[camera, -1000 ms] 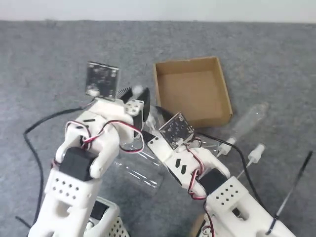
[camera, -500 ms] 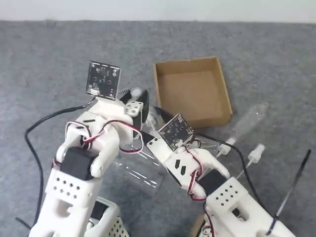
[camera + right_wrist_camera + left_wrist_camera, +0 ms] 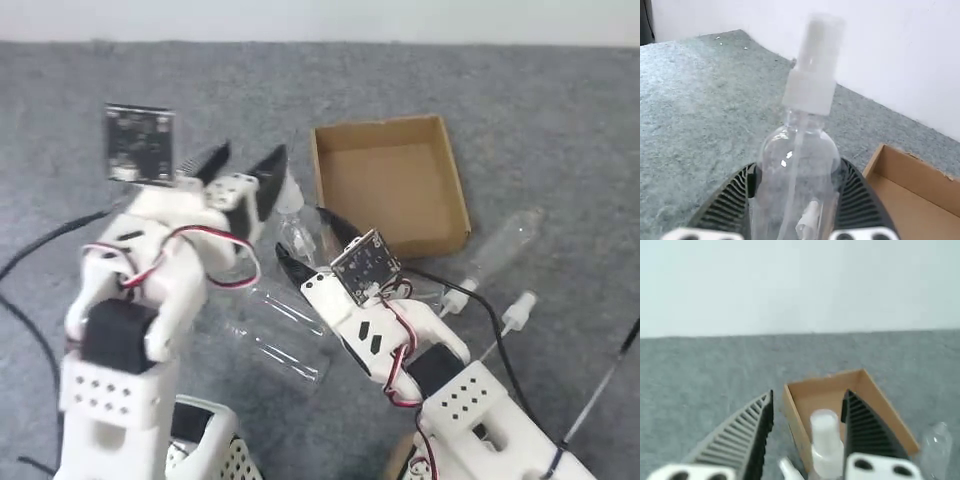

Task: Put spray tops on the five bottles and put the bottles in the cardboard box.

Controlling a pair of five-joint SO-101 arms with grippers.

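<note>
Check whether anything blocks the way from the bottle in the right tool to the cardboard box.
Nothing visible does. The bottle, held upright by the right tool, is close to the near wall of the cardboard box. The open left tool sits on the bottle's other side, away from the box.

The capped bottle (image 3: pixel 296 222) stands in the right hand (image 3: pixel 308 238), just left of the cardboard box (image 3: pixel 392 130). A second bottle (image 3: pixel 503 245) lies right of the box.
</note>
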